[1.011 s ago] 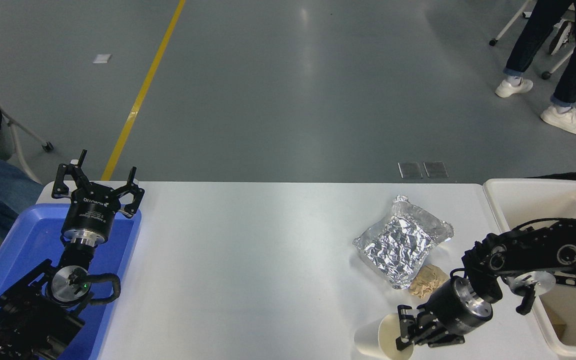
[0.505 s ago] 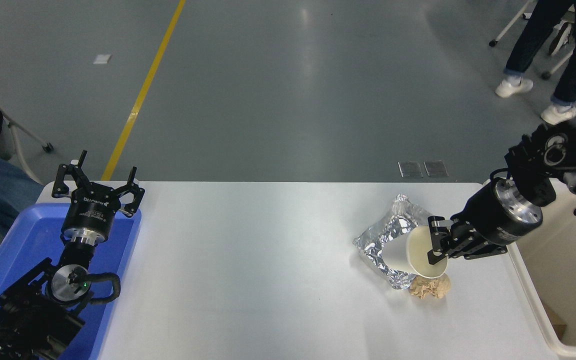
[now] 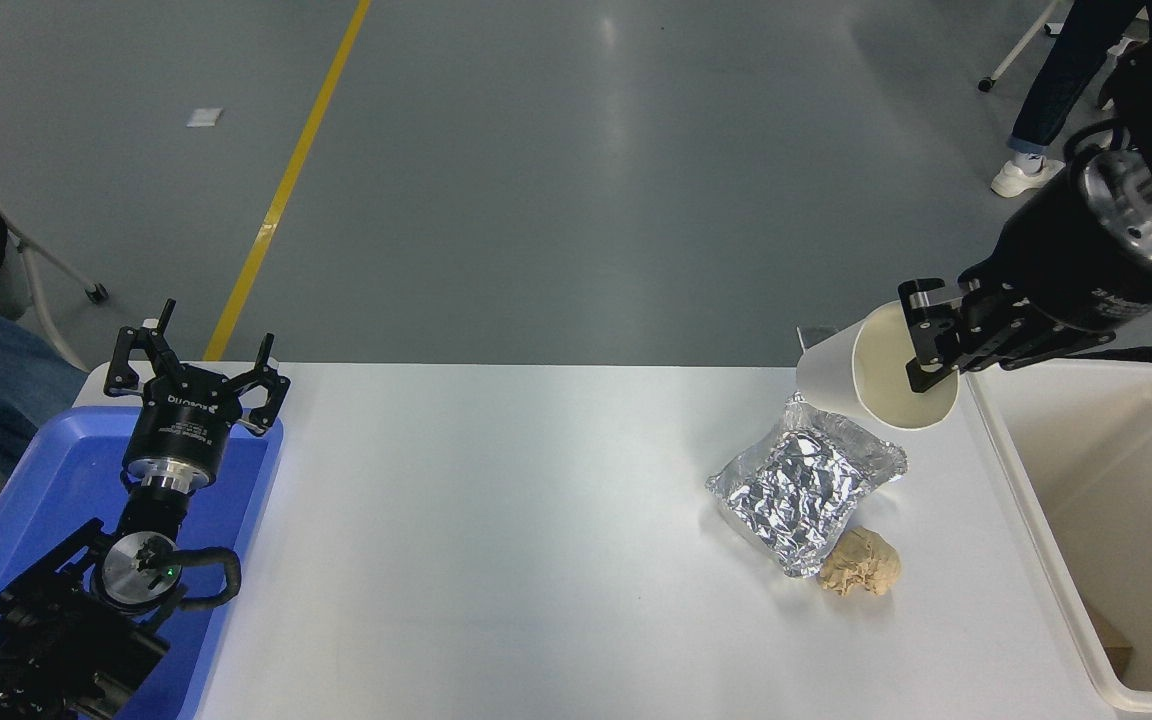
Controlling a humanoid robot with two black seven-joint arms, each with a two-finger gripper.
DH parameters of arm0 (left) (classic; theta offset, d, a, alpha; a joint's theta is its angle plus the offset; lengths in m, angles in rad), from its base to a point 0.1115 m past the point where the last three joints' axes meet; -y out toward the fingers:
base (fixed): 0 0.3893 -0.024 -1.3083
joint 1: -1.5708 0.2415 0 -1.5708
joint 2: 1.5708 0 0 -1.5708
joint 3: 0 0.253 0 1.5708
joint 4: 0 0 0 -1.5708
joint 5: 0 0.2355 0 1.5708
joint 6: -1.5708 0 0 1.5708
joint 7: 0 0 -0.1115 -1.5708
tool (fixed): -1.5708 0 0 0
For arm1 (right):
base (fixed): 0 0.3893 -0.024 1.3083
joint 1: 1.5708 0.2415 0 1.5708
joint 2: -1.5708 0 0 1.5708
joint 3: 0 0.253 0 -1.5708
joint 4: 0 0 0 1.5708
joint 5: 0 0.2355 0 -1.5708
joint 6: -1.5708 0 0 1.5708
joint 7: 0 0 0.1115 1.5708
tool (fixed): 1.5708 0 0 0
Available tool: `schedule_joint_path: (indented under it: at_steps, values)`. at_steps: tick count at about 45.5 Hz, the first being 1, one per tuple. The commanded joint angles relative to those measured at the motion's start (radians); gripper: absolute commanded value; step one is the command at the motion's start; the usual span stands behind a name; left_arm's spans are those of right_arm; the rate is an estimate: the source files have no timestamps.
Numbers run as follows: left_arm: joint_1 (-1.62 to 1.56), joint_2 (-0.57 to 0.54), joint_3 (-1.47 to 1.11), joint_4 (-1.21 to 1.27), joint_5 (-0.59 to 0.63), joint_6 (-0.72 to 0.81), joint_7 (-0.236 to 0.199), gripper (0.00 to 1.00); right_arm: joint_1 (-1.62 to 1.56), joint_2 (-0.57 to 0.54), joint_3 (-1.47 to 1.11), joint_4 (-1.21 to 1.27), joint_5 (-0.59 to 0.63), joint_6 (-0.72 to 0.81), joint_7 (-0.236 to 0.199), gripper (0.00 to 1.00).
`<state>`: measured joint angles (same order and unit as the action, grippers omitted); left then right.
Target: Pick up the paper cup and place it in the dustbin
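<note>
The cream-white paper cup (image 3: 861, 375) hangs in the air on its side, its open mouth facing me, above the table's far right part. My right gripper (image 3: 931, 345) is shut on the cup's rim, one finger inside the mouth. The arm comes in from the upper right edge. The cup is just left of the dustbin (image 3: 1011, 470), a large cream-white tub at the table's right end, and higher than its rim. My left gripper (image 3: 198, 375) stands open and parked over the blue tray at the lower left.
A crinkled silver foil packet (image 3: 804, 482) lies below the cup, with a crumpled tan paper ball (image 3: 861, 575) in front of it. A blue tray (image 3: 36, 500) sits at the table's left end. A person's legs (image 3: 1056, 90) show at the top right. A brown scrap lies in the dustbin's near corner.
My right gripper has lifted the cup from the table's near edge, carried it up and away over the foil packet, and brought it close to the dustbin's left rim. The left arm stayed still.
</note>
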<state>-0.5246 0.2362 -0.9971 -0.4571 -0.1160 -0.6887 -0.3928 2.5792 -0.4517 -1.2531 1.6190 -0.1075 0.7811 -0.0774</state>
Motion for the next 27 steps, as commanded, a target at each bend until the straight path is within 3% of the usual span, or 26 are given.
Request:
schedule_joint_path:
  at_steps: [1, 15, 20, 27]
  values:
    - [0.000, 0.000, 0.000, 0.000, -0.001, 0.000, 0.000, 1.00, -0.039, -0.093, -0.028, -0.093, -0.173, 0.004, 0.002, 0.00]
    - [0.000, 0.000, 0.000, 0.000, -0.001, 0.000, 0.000, 1.00, -0.309, -0.436, 0.015, -0.338, -0.602, 0.004, 0.021, 0.00]
    - [0.000, 0.000, -0.001, 0.000, -0.001, 0.000, 0.000, 1.00, -0.473, -0.544, 0.104, -0.451, -0.644, 0.004, 0.033, 0.00]
    - [0.000, 0.000, -0.001, 0.000, -0.001, 0.000, -0.001, 1.00, -0.805, -0.570, 0.285, -0.614, -0.646, -0.120, 0.056, 0.00]
